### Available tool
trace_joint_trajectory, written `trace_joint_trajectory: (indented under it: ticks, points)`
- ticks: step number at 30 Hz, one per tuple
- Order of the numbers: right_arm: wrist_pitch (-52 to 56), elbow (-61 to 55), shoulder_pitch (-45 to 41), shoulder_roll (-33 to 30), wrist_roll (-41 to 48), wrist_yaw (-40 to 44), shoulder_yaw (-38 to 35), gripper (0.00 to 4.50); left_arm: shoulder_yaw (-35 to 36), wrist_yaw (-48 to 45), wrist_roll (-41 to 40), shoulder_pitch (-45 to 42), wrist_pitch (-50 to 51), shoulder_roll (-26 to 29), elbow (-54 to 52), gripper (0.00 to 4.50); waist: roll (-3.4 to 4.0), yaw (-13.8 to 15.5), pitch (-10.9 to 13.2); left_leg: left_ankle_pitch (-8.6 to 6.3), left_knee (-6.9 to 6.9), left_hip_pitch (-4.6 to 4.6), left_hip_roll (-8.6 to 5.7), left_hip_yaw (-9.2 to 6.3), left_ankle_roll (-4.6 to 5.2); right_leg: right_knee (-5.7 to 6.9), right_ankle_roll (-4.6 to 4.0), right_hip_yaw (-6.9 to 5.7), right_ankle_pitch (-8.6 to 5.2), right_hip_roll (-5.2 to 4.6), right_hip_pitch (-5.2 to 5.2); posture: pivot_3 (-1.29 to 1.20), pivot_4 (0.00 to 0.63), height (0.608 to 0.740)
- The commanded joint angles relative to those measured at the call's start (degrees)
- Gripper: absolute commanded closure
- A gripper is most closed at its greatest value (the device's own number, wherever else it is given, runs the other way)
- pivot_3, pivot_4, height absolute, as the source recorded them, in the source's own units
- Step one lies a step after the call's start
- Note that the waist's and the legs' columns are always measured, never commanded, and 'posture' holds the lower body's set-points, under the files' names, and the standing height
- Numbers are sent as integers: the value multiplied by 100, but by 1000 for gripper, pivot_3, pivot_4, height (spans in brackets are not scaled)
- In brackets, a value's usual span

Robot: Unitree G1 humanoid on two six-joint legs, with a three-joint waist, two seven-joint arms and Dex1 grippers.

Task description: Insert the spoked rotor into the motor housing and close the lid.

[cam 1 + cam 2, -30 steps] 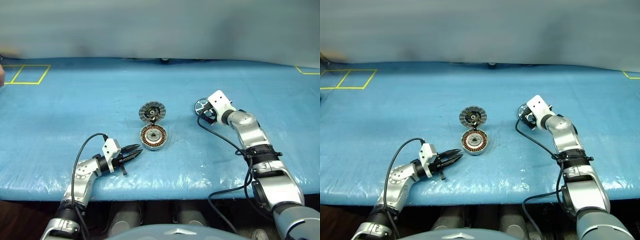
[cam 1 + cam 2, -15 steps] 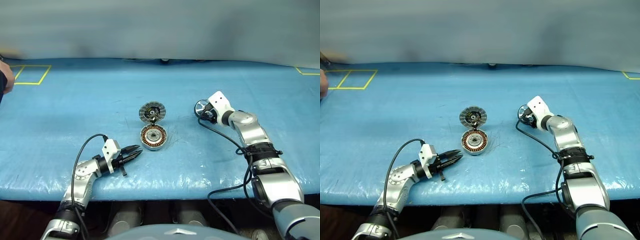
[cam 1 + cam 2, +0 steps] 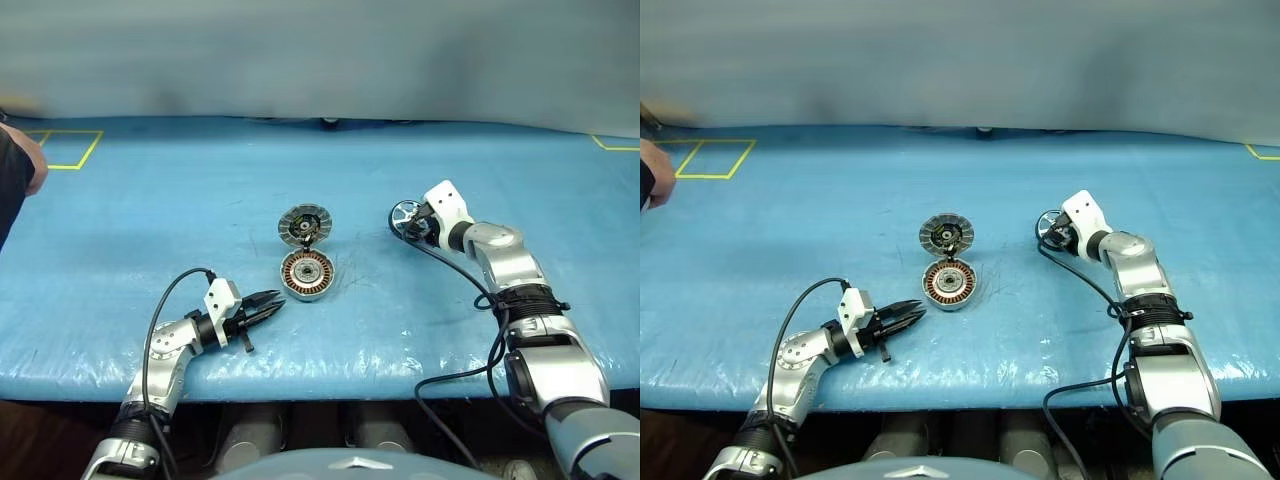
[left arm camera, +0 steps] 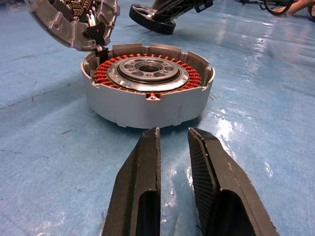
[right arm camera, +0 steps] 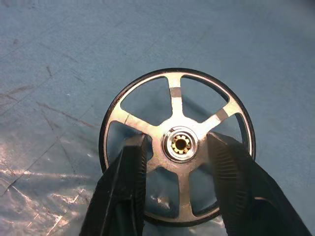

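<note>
The spoked rotor [image 3: 404,214], a black ring with silver spokes, lies flat on the blue table right of centre. My right gripper [image 3: 413,226] is down over it and open. In the right wrist view its fingers [image 5: 132,162] reach through the spoke gaps on either side of the rotor's hub [image 5: 179,144], each with a small gap to it. At the table's middle the motor housing [image 3: 306,274] shows its copper windings, and the lid [image 3: 303,223] stands hinged open behind it. My left gripper [image 3: 272,303] points level at the housing [image 4: 147,93], slightly open and empty.
A person's hand [image 3: 27,163] shows at the far left edge, near yellow tape squares [image 3: 62,149] on the blue table cover [image 3: 180,210]. A black cable [image 3: 455,275] trails from my right wrist across the table.
My right gripper's fingers have narrowed around the rotor's hub and the wrist has turned a little. A person's hand has come in at the far left. The left arm stayed still.
</note>
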Motion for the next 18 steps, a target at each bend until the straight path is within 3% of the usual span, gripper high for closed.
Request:
trace_joint_trajectory:
  ticks: [1, 7, 18]
  points:
    - [238, -20, 284, 69, 33, 90, 73, 3113, -42, -9, 44, 15, -25, -2, -105, 3586, -13, -4, -8, -1, -1, 9, 2, 0, -1, -1, -20, 0, -13, 0, 6, 0, 150, 740]
    - [440, -1090, 808, 83, 348, 43, -199, 3137, -43, -19, 6, 25, -30, -8, -125, 3586, -16, 12, -10, -1, -8, 12, 3, 0, 0, 0, -29, -2, -20, -1, 7, 0, 150, 740]
    - [1447, -5013, 2697, 157, 2289, 495, -997, 3137, -32, -279, -215, -25, 96, -31, -176, 3586, 4, 44, 2, 2, -48, -24, 3, -1, -6, -4, -8, -2, -12, -5, -23, 0, 150, 740]
